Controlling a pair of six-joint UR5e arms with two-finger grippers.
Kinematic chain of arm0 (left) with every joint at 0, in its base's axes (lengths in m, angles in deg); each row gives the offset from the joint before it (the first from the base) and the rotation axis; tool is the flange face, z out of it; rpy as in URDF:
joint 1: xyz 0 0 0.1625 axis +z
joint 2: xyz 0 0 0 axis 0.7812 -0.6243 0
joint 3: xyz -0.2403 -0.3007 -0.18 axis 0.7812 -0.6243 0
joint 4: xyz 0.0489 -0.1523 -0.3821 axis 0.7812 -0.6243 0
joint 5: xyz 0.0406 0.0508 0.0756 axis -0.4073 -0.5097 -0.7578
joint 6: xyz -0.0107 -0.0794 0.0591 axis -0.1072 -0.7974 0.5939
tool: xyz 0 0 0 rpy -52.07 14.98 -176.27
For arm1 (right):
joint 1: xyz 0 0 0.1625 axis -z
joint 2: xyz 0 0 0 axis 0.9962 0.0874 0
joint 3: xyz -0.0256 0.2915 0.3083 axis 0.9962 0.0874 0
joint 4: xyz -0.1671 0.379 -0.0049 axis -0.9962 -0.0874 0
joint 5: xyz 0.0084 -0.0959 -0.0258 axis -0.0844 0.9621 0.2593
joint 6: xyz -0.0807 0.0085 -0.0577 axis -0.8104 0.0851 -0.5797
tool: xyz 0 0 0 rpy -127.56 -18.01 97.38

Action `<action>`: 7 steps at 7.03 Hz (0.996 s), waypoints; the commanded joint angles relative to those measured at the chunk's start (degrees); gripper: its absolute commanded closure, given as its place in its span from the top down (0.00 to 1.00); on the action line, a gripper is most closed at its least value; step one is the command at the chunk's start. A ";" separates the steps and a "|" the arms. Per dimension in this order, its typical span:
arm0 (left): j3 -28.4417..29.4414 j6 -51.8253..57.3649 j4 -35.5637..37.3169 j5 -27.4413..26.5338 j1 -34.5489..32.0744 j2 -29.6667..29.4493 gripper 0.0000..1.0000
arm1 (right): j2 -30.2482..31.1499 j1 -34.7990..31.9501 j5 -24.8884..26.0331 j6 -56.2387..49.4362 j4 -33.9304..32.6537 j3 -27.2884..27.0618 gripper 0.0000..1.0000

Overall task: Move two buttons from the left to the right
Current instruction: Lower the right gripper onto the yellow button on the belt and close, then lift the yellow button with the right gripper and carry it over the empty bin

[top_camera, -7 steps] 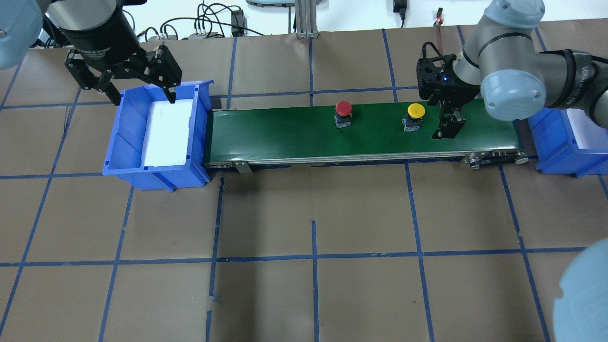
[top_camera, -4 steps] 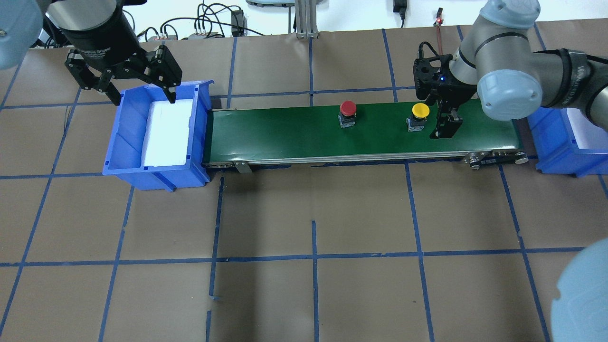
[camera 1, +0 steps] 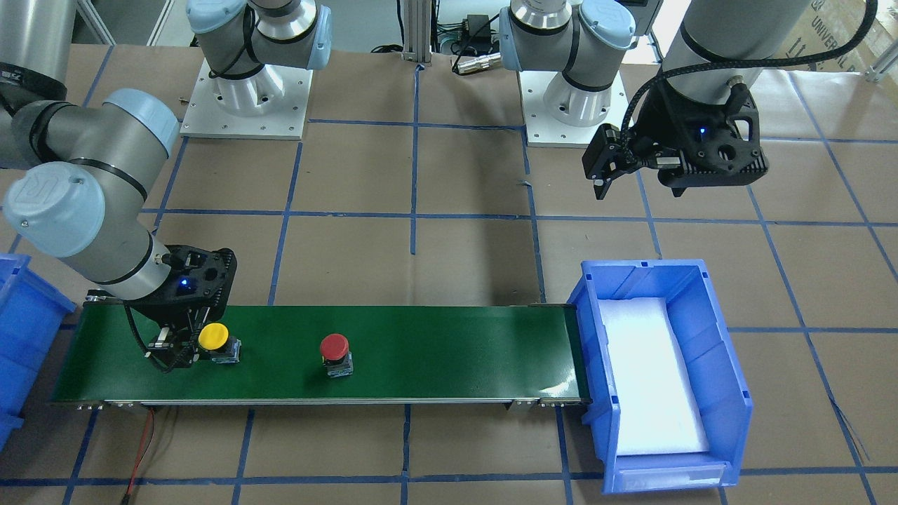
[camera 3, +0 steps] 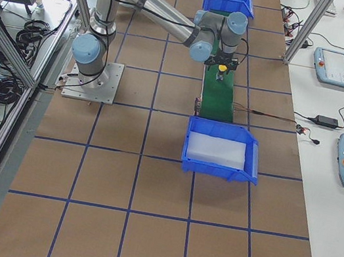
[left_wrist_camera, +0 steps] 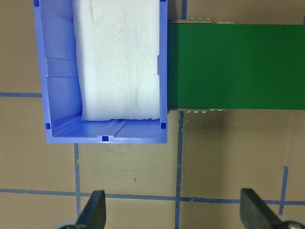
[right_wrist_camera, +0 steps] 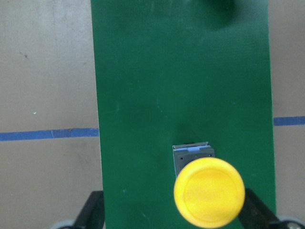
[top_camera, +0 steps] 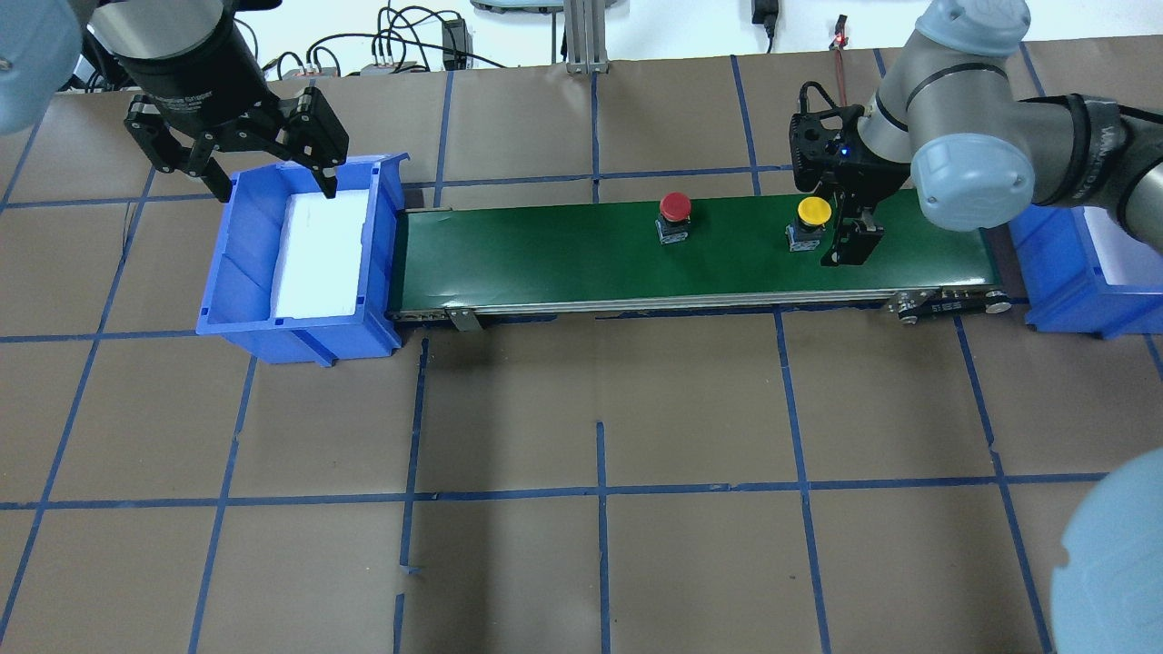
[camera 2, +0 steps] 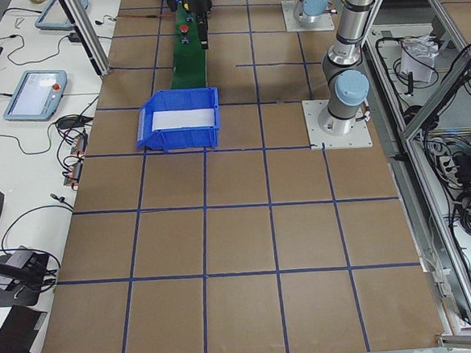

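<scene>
- Brown-paper worktop (top_camera: pixel 600 409) carries a grid of blue tape lines.
- Green conveyor belt (top_camera: pixel 563 259) lies between the left blue bin (top_camera: pixel 238 263) and the right blue bin (top_camera: pixel 1063 291).
- Left gripper (top_camera: pixel 275 192) hangs over the back edge of the left blue bin, fingers wide apart and holding nothing.
- Right gripper (right_wrist_camera: pixel 175 217) is low over the belt, fingers apart on both sides of the yellow button (top_camera: pixel 813 211), not closed on it.
- Red button (top_camera: pixel 673 207) stands upright near the belt's middle, well apart from the yellow button.
</scene>
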State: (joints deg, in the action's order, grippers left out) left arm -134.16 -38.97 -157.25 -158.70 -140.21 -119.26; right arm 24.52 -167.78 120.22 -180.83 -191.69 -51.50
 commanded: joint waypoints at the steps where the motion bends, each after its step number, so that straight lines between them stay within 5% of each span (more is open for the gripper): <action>1: -0.01 0.00 -0.06 0.00 0.08 0.07 1.00 | -0.18 0.00 -0.02 0.01 0.01 0.10 0.84; 2: -0.02 0.00 0.03 0.00 0.08 0.07 1.00 | -0.09 0.00 0.07 -0.08 -0.42 0.19 0.65; 3: 0.07 0.00 0.03 0.00 -0.01 0.07 1.00 | -0.18 0.00 0.25 -0.17 -2.34 0.10 0.27; 4: 0.07 0.00 0.03 0.09 0.08 0.07 1.00 | -0.18 0.17 0.33 -0.17 -2.45 0.28 0.13; 7: 0.16 0.00 0.03 0.09 0.08 0.07 1.00 | 0.35 2.09 2.61 -0.78 -1.49 5.34 0.08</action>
State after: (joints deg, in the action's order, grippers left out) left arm -134.06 -38.97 -157.22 -158.64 -140.14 -119.19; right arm 24.78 -166.95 121.92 -181.37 -193.95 -49.18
